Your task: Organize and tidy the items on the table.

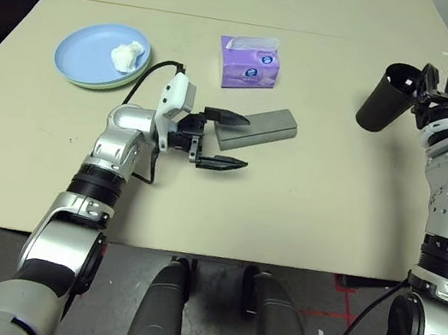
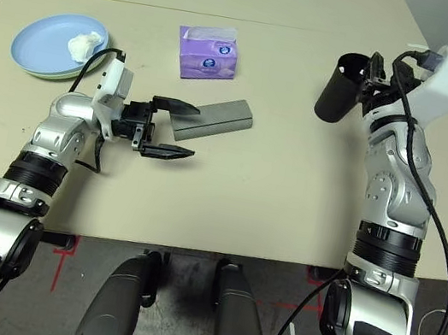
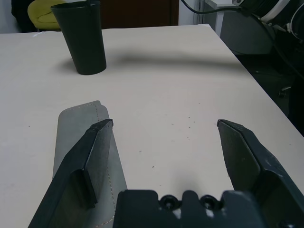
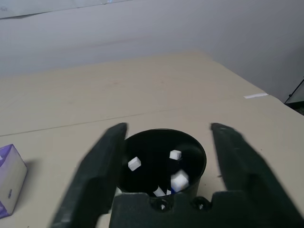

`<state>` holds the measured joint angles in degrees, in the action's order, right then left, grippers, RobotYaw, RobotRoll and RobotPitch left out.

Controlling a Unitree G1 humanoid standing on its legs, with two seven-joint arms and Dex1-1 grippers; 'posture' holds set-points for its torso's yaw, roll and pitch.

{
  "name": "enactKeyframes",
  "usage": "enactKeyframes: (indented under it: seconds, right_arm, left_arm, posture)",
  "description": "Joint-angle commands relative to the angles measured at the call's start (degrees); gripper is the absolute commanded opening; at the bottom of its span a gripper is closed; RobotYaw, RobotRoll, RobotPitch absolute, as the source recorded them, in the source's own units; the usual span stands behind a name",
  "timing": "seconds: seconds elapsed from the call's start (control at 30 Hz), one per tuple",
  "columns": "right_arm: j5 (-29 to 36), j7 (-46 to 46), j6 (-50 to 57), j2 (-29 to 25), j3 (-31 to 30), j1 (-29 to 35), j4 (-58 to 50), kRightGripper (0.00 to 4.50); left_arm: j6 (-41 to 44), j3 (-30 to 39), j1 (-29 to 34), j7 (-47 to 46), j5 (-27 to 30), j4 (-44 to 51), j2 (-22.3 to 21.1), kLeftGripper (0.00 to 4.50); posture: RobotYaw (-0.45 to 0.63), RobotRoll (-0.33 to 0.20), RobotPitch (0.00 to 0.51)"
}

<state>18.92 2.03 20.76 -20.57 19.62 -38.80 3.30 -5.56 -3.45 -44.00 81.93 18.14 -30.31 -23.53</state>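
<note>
Right gripper (image 4: 164,142) spreading wide around black tapered cup (image 1: 386,96) standing at table's (image 1: 304,208) right | left gripper (image 1: 222,139) gaping beside grey glasses case (image 1: 259,128) | advice: back away straight, avoiding tipping cup.

head views overhead, wrist views close, level
</note>
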Motion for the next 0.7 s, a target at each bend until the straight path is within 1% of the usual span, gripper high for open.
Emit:
enactKeyframes:
  seconds: [0.03, 0.1, 0.17, 0.27, 0.33, 0.4, 0.47, 0.6, 0.63, 0.7]
  right_arm:
    - [-0.1, 0.6, -0.2, -0.5, 0.2, 0.9, -1.2, 4.47]
    - [-0.7, 2.5, -2.7, -0.8, -0.6, 0.8, -0.7, 4.47]
    - [-1.1, 6.4, -6.6, -1.1, -2.1, 1.0, -0.3, 4.47]
    - [0.3, 19.0, -13.2, -2.4, -7.0, 2.9, -2.1, 4.47]
    - [2.3, 24.1, -13.5, -2.4, -8.5, 4.1, -2.8, 4.47]
    - [3.5, 25.2, -13.1, -1.8, -8.3, 4.4, -2.3, 4.47]
    - [3.0, 24.7, -13.0, -1.1, -8.4, 5.3, -1.3, 4.47]
    - [3.0, 20.9, -12.0, 1.5, -7.3, 7.4, -1.3, 4.47]
    - [3.2, 19.9, -11.8, 2.2, -7.0, 8.1, -1.7, 4.47]
    - [2.9, 16.4, -11.9, 4.3, -6.1, 11.0, -3.3, 4.47]
  left_arm:
    - [0.1, -0.7, 0.9, 0.5, -0.3, 0.1, -0.1, 4.50]
    - [0.1, -0.6, 0.8, 0.4, -0.2, 0.0, 0.0, 4.50]
    - [0.1, -0.5, 0.9, 0.1, -0.2, 0.1, 0.0, 4.50]
    - [-0.1, 0.2, 1.5, -1.7, -0.2, 0.7, 0.1, 4.50]
    - [-0.1, 1.1, 1.9, -4.1, -0.1, 1.4, 0.2, 4.50]
    - [-0.2, 1.8, 2.3, -6.6, 0.0, 2.2, 0.4, 4.50]
    - [-0.3, 3.0, 3.0, -11.4, -0.6, 3.4, 1.0, 4.50]
    - [1.0, 5.4, 5.0, -20.9, -0.7, 6.8, 2.4, 4.50]
    - [0.7, 5.8, 5.5, -23.3, -1.5, 7.6, 2.4, 4.50]
    - [0.0, 8.2, 6.4, -32.6, -3.6, 9.0, 3.2, 4.50]
  posture:
    - [0.05, 0.000, 0.197]
    - [0.05, 0.000, 0.198]
    - [0.05, 0.000, 0.198]
    - [0.06, 0.000, 0.195]
    - [0.06, 0.000, 0.195]
    - [0.07, 0.000, 0.194]
    - [0.07, 0.000, 0.193]
    - [0.09, 0.000, 0.191]
    - [0.09, 0.000, 0.188]
    - [0.10, 0.000, 0.188]
